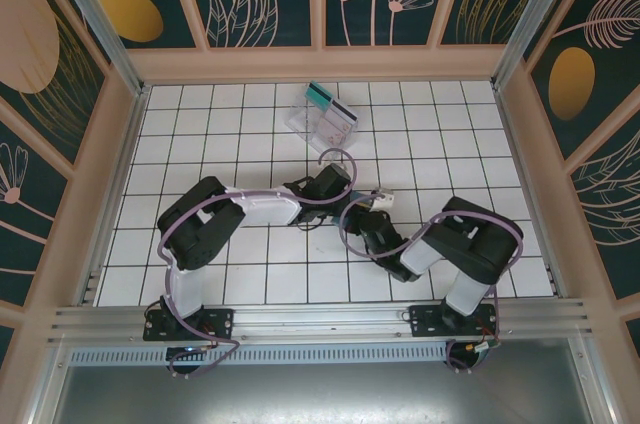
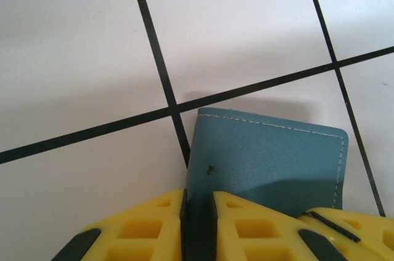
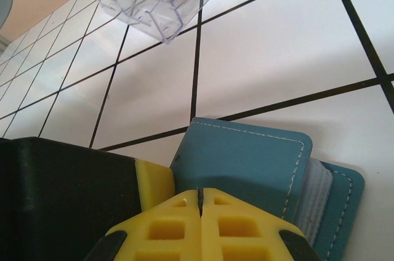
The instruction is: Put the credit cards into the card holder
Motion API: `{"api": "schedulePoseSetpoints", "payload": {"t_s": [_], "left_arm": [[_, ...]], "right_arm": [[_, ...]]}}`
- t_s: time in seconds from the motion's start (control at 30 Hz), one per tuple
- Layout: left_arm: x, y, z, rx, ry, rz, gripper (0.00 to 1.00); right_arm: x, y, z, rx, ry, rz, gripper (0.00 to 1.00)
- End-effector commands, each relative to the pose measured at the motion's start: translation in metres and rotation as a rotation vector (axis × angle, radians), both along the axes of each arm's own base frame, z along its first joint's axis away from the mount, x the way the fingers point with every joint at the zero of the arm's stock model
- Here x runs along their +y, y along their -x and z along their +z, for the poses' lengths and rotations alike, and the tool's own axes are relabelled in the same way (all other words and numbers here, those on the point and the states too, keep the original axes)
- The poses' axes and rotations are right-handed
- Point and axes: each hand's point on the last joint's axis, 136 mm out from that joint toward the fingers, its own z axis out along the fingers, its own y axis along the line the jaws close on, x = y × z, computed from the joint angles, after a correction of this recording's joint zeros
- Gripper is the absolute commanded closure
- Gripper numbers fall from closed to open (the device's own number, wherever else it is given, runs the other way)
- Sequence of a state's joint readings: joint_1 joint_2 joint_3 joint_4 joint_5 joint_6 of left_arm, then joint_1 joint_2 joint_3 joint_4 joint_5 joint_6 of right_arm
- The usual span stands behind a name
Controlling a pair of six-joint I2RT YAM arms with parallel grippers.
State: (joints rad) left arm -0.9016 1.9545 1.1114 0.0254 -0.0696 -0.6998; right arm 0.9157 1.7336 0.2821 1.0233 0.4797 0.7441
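The holder (image 2: 271, 150) lies on the white tiled table (image 2: 74, 45) near the middle of the top view, where the two arms meet, and it is largely covered there by the wrists. In the left wrist view it fills the lower centre and lower right of the frame, teal with pale stitching along its edges, its far left corner just beside a crossing of two black grid lines. The left gripper (image 2: 198, 202) comes in from the bottom edge of that frame, and its yellow fingers (image 2: 141, 230) pinch the near edge of the holder, with only a narrow dark gap between them. In the right wrist view the holder sits at lower centre and lower right, partly open: the upper flap is raised off the lower one, and blue-grey pockets show between them at the right. The right gripper (image 3: 200, 202) has its fingers pressed together, a thin seam between them, right at the near edge of the upper flap; I cannot tell whether any of the flap is caught in them. At the lower left of that frame the left gripper's black body and one yellow finger touch the holder's left edge. The cards (image 1: 330, 102), one teal-green and one whitish with a dark stripe, are in the clear tray (image 1: 312, 126) at upper centre of the top view, well apart from the holder.
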Motion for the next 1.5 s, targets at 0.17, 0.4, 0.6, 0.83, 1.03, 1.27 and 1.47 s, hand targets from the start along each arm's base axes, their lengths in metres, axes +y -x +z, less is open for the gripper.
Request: {"api": "schedulePoseSetpoints", "payload": {"t_s": [0.17,0.4,0.6,0.83,1.03,1.27,1.47], "left_arm": [[0.014,0.047,-0.043,0.155,-0.053,-0.089,0.81],[0.004,0.037,-0.016,0.114,0.025,-0.116,0.80],[0.016,0.015,0.022,0.049,0.098,-0.090,0.76],[0.055,-0.007,0.072,-0.055,0.131,-0.029,0.56],[0.076,-0.015,0.077,-0.077,0.117,0.012,0.54],[0.142,-0.031,0.087,-0.098,0.114,0.184,0.52],[0.201,-0.033,0.103,-0.157,0.126,0.332,0.45]], "right_arm": [[-0.065,0.151,-0.154,0.706,0.479,0.210,1.00],[-0.068,0.167,-0.155,0.789,0.570,0.215,1.00],[-0.061,0.179,-0.156,0.872,0.570,0.259,1.00],[-0.055,0.185,-0.160,0.940,0.644,0.299,1.00],[-0.025,0.157,-0.143,0.852,0.602,0.301,1.00],[-0.017,0.076,-0.126,0.712,0.558,0.210,1.00],[-0.024,0.019,-0.104,0.592,0.523,0.164,1.00]]}}
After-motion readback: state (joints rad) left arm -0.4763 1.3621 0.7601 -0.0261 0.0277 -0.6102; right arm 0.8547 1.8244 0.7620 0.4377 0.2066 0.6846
